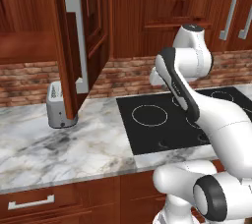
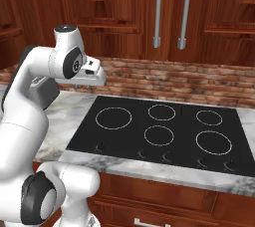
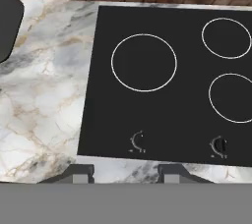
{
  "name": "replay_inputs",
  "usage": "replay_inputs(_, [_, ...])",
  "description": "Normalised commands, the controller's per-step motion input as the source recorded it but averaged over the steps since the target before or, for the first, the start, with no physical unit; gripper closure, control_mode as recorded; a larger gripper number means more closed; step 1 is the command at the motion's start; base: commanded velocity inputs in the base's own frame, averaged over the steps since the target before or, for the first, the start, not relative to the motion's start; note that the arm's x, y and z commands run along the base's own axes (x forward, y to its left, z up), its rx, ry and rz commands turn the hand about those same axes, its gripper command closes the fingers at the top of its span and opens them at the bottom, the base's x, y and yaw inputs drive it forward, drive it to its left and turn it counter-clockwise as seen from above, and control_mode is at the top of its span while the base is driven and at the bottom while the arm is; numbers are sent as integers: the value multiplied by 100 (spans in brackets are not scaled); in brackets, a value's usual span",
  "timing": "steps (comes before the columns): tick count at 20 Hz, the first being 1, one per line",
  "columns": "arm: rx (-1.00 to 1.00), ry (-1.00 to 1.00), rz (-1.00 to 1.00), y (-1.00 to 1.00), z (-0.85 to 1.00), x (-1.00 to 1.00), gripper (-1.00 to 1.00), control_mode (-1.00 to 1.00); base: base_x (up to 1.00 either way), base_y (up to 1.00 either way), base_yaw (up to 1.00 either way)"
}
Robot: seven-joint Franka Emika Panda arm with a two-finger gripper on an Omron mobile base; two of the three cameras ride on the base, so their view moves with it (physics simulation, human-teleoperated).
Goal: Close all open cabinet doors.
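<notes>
On my left an open cabinet door (image 1: 81,41) swings out over the marble counter (image 1: 64,144), its silver bar handle (image 1: 78,41) facing me and a toaster (image 1: 58,106) standing just beside its lower edge against the brick wall (image 1: 24,80). My gripper (image 3: 125,171) hangs above the front edge of the black cooktop (image 3: 162,80), jaws spread wide and holding nothing. To the right, two closed cabinet doors (image 2: 172,12) stand above the cooktop, handles side by side

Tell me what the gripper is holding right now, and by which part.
Nothing is held. The gripper hangs open over the front edge of the black cooktop, with only marble counter between its fingertips. The open cabinet door is untouched.
</notes>
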Motion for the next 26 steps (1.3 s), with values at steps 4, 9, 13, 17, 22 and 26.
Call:
replay_inputs(4, [0, 0, 0, 0, 0, 0, -100, 100, -14, 12, 0])
replay_inputs(9, [0, 0, 0, 0, 0, 0, -100, 100, -79, 53, 0])
replay_inputs(13, [0, 0, 0, 0, 0, 0, -100, 100, -99, 66, 0])
replay_inputs(17, [0, 0, 0, 0, 0, 0, -100, 100, -100, 68, 0])
replay_inputs(22, [0, 0, 0, 0, 0, 0, -100, 100, -93, 59, 0])
replay_inputs(26, [0, 0, 0, 0, 0, 0, -100, 100, -43, 56, 0])
